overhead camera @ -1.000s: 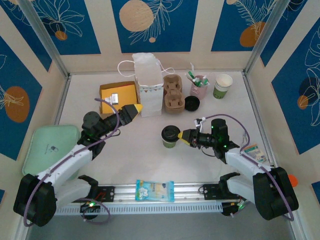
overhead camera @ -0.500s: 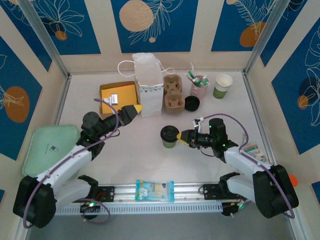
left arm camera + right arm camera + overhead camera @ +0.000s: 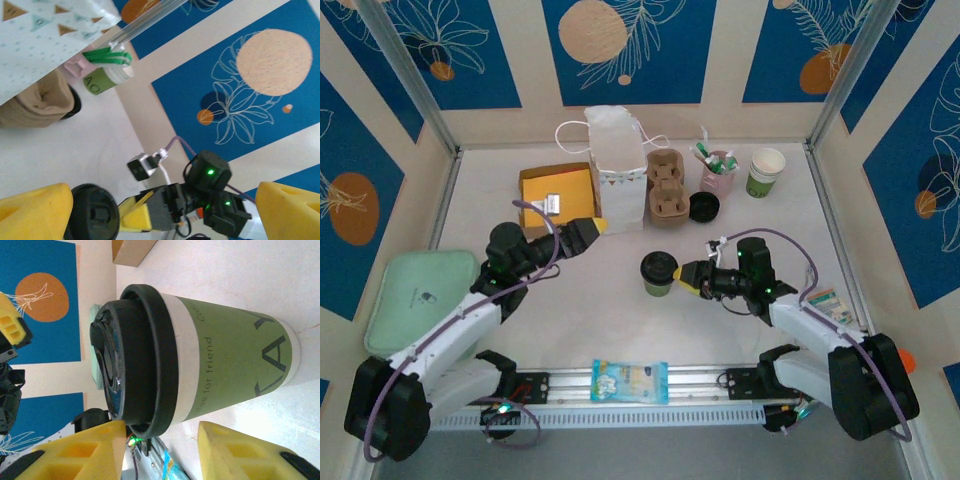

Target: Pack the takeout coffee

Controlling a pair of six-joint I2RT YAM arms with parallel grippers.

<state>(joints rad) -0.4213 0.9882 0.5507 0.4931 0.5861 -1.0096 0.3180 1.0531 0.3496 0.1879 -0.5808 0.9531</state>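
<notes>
White table [image 3: 580, 305], two green cups: lidded cup [image 3: 659, 272], lidless cup [image 3: 766, 172]; left claw [image 3: 595, 227] and right claw [image 3: 689, 278] both parted, empty.

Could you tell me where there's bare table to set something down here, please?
Free: the strip between the lidded cup and the front rail; also the right side between the open paper cup and the right arm. Crowded: the back row around the white bag.

Bright even light, faint shadows (close foreground soft)
</notes>
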